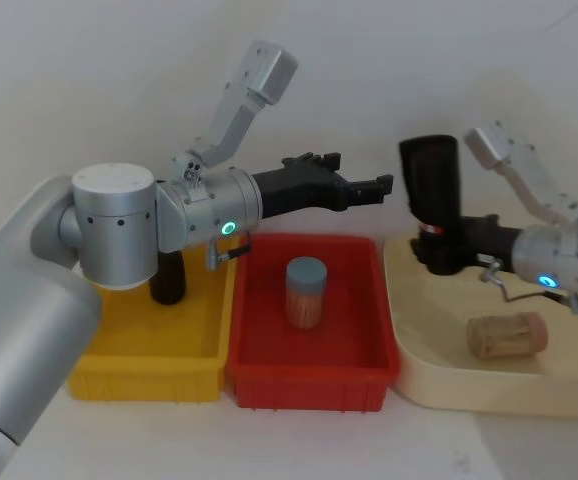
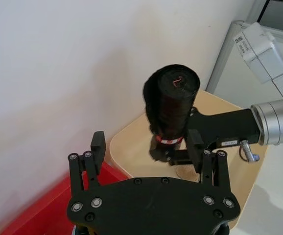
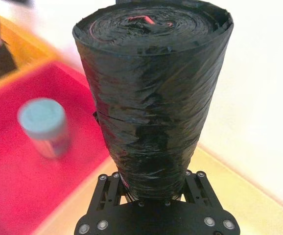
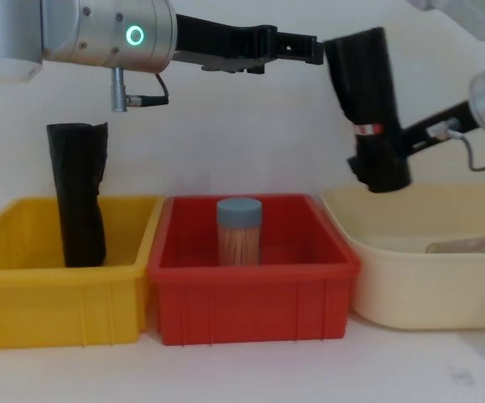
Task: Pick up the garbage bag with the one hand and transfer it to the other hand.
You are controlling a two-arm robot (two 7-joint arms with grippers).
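Garbage bag [image 1: 431, 195]: upright roll, aloft over the cream tray [image 1: 409, 375], clamped near its banded lower end by the right gripper [image 1: 439, 247].
Left gripper [image 1: 369, 187]: fingers apart, tips just beside the roll's upper half.
Handover advice: the pass to the right gripper is done, so keep the left open and let the right lower the roll into the cream tray.

The garbage bag [image 3: 151, 98] is crinkled, glossy black plastic film. The red bin [image 1: 354, 345] and yellow bin [image 1: 129, 360] look like smooth moulded plastic. Both arms have brushed silver metal housings.
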